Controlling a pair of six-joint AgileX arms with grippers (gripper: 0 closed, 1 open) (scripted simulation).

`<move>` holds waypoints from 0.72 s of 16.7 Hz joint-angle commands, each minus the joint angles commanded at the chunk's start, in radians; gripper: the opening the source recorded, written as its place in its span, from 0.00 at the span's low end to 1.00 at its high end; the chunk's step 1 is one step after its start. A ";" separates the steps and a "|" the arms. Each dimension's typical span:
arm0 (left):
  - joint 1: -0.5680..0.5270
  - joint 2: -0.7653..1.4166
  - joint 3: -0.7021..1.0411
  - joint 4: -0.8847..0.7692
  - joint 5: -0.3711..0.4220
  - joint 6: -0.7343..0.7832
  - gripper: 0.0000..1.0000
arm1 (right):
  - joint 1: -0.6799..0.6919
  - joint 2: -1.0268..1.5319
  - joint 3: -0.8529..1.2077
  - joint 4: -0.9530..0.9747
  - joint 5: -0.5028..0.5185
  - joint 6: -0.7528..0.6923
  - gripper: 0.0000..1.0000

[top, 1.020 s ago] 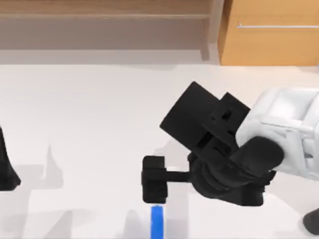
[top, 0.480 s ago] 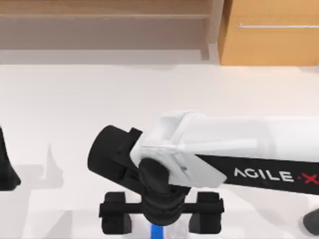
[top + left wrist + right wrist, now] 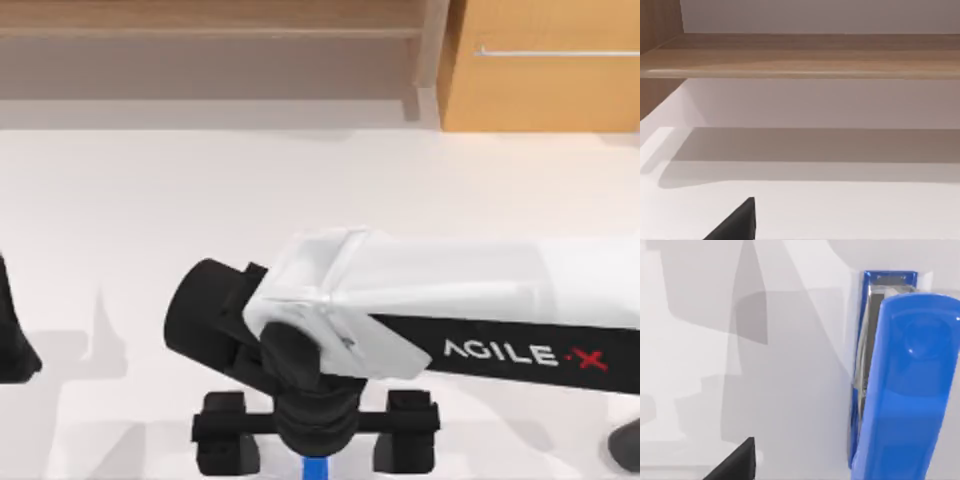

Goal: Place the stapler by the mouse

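right gripper (image 3: 316, 440) hovering over stapler (image 3: 316, 469) at table (image 3: 150, 220) front edge, jaws spread wide, left arm (image 3: 12, 335) sitting parked far left

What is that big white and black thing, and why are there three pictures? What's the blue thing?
It is a robot arm, seen in a computer-made scene. One picture looks down from above the white table. There the right arm reaches across, and its right gripper, a hand with two black fingers spread apart, is above the stapler, the blue thing at the picture's lower edge. It is not holding it yet.

The other two pictures come from little cameras on the robot's wrists. The right wrist one sees the stapler very close, lying on the table. The left wrist one looks across the table at a wooden shelf. The left arm waits at the table's left edge.
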 joint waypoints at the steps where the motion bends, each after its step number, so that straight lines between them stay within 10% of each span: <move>1: 0.000 0.000 0.000 0.000 0.000 0.000 1.00 | -0.005 -0.003 -0.002 0.001 0.001 -0.001 1.00; 12: 0.000 0.000 0.000 0.000 0.000 0.000 1.00 | 0.000 0.078 -0.097 0.175 0.001 0.001 1.00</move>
